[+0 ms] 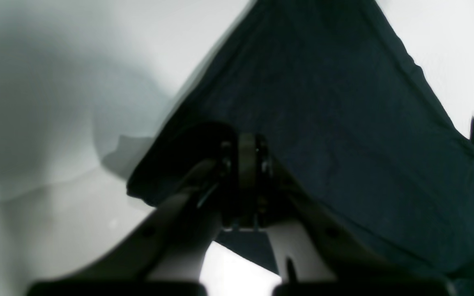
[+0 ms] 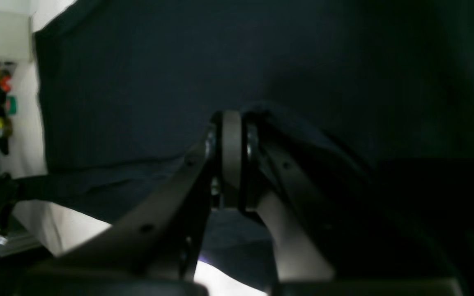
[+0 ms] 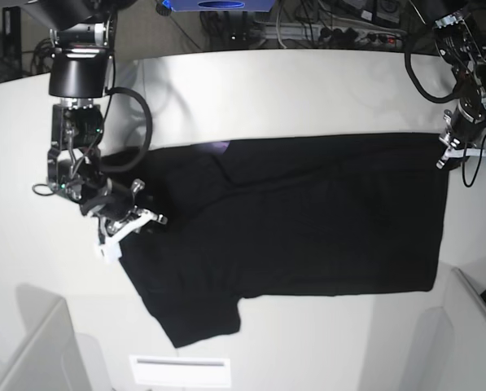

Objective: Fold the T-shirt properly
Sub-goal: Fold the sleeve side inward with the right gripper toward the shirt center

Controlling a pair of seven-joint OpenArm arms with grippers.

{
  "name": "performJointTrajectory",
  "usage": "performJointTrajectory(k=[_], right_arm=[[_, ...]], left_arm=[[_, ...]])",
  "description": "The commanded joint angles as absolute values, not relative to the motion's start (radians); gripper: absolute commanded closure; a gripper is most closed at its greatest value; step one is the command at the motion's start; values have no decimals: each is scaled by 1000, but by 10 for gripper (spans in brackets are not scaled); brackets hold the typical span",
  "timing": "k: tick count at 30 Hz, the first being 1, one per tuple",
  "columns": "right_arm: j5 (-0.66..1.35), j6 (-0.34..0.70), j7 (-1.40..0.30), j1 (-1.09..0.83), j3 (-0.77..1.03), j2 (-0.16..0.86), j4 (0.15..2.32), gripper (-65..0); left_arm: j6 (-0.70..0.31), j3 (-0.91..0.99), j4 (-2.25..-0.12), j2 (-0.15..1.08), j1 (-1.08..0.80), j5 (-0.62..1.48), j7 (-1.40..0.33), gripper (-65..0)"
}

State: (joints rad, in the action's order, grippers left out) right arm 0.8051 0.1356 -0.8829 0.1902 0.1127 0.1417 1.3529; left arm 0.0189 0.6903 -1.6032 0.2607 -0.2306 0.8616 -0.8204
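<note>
Gripping opposite ends, both claws are clamped on the T-shirt (image 3: 308, 220), spread plain side up across the desk (image 3: 251, 90): right claw (image 3: 133, 218) at 9 o'clock, left claw (image 3: 453, 153) at 2 o'clock. Judged mid-fold; next calls for carrying one side over.

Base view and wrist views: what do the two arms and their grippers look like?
Both arms are black, built of cylindrical segments with loose black cables looping beside them. The right gripper and left gripper end in pale, whitish fingers tapering from a dark body, with small dark screw holes. Black cloth sits between the fingertips in each wrist view.
</note>
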Motion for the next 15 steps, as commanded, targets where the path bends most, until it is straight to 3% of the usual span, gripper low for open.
performJointTrajectory(k=[1,15], right_arm=[[820,142,-868,217,117,153,1369,0],[820,142,-868,239,116,156,1300,0]], left_arm=[[12,696,-1618,280,-222,872,-803,0],[12,694,-1618,275,-173,760,-803,0]])
